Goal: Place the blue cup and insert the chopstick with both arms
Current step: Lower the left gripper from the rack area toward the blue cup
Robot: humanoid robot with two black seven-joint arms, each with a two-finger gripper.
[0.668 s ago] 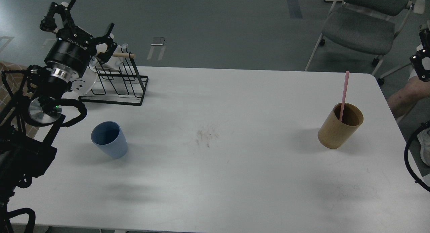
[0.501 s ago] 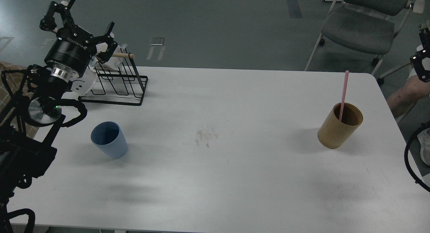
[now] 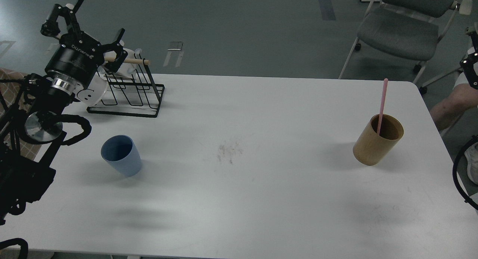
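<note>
Blue cup (image 3: 121, 155) upright on the white table (image 3: 261, 199), at about 8 o'clock from the table's middle, mouth open and nothing inside. Pink chopstick (image 3: 382, 104) far across at 3 o'clock, standing almost upright in the tan wooden holder (image 3: 378, 140), lower end hidden inside, upper part rising well above the rim. Cup and holder well apart, bare tabletop between them with a faint smudge (image 3: 229, 151) near the centre. Left gripper (image 3: 84, 24) raised at 10 o'clock, above the back-left corner, fingers spread wide and gripping nothing, hanging in front of the black wire rack (image 3: 129, 91) with its pale wooden rod (image 3: 135, 61); white smiley-face mug (image 3: 91, 93) partly hidden behind the wrist. Left gripper clear of the cup, which sits at 5 o'clock from it. Right gripper (image 3: 471, 70) only a dark sliver at the right edge, at 2 o'clock; spread of the fingers cannot be told. Grey chair (image 3: 403, 31) beyond the table at 1 o'clock.
</note>
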